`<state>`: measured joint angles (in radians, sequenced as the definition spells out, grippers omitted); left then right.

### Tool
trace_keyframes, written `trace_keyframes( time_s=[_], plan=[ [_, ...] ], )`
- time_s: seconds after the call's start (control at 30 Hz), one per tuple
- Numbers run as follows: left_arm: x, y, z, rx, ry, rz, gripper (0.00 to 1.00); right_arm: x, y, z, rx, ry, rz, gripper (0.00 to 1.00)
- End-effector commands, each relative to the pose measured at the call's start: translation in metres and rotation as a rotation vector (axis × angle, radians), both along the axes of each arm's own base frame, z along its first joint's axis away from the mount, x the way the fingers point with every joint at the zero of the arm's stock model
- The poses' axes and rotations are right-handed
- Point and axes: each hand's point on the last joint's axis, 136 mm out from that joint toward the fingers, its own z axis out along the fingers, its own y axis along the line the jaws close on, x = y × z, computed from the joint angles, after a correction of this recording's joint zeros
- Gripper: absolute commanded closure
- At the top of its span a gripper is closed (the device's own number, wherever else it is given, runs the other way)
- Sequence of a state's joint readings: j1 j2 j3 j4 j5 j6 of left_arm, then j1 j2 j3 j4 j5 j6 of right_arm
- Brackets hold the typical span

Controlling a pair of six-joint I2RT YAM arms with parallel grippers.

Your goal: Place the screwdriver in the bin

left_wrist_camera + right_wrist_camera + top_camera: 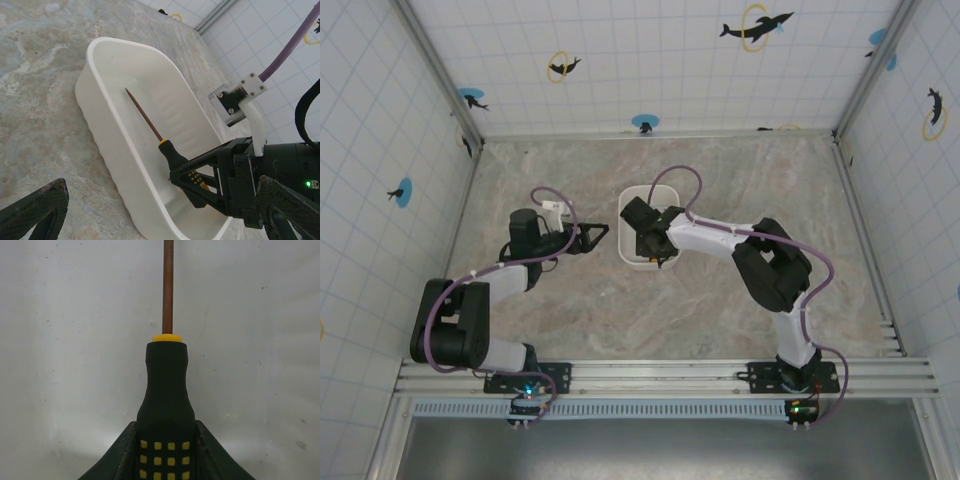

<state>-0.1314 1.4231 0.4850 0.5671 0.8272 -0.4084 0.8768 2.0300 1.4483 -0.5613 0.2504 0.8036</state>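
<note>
The white bin (632,200) stands mid-table. My right gripper (648,232) reaches into it and is shut on the screwdriver (166,390), both fingers pressed against the black handle with yellow squares. In the left wrist view the screwdriver (172,150) lies low inside the bin (107,130), its thin shaft pointing at the far end, held by the right gripper (200,182). Whether the tip touches the floor I cannot tell. My left gripper (592,238) hangs open just left of the bin, and its fingers (35,207) hold nothing.
The marble tabletop (720,330) spreads around the bin, enclosed by tiled walls (380,150). The right arm's purple cable (685,185) arcs over the bin's far end. A metal rail (660,375) runs along the near edge.
</note>
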Motion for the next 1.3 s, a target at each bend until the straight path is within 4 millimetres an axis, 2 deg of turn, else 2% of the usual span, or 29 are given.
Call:
trace_keyframes(
  time_s=[0.0,0.2,0.4,0.63,0.8,1.03,1.13,1.2,1.27],
  plan=[
    [-0.003,-0.003,0.002,0.005,-0.012,-0.019,0.02,0.011,0.010,0.007,0.035,-0.022,-0.013,0.82],
    [-0.003,-0.003,0.002,0.005,-0.010,-0.020,0.02,0.010,0.011,0.003,0.033,-0.012,-0.009,0.73],
    [-0.003,-0.003,0.001,0.007,-0.009,-0.017,0.02,0.011,0.011,0.004,0.034,-0.015,-0.006,0.59],
    [-0.002,-0.003,0.001,0.007,-0.006,-0.017,0.02,0.013,0.010,0.016,0.036,-0.037,0.000,0.48],
    [0.000,-0.001,0.006,0.015,-0.019,-0.003,0.02,0.017,0.004,0.055,0.007,-0.106,0.030,0.39],
    [0.013,0.009,0.029,0.061,-0.093,0.083,0.02,0.010,-0.008,0.129,-0.013,-0.203,0.193,0.28],
    [0.020,0.021,0.046,0.097,-0.152,0.165,0.02,0.004,-0.028,0.156,-0.038,-0.243,0.258,0.27],
    [0.026,0.036,0.055,0.147,-0.191,0.255,0.02,0.004,-0.050,0.175,-0.073,-0.298,0.277,0.27],
    [0.029,0.054,0.066,0.207,-0.245,0.357,0.02,0.008,-0.084,0.193,-0.107,-0.365,0.255,0.26]
  ],
)
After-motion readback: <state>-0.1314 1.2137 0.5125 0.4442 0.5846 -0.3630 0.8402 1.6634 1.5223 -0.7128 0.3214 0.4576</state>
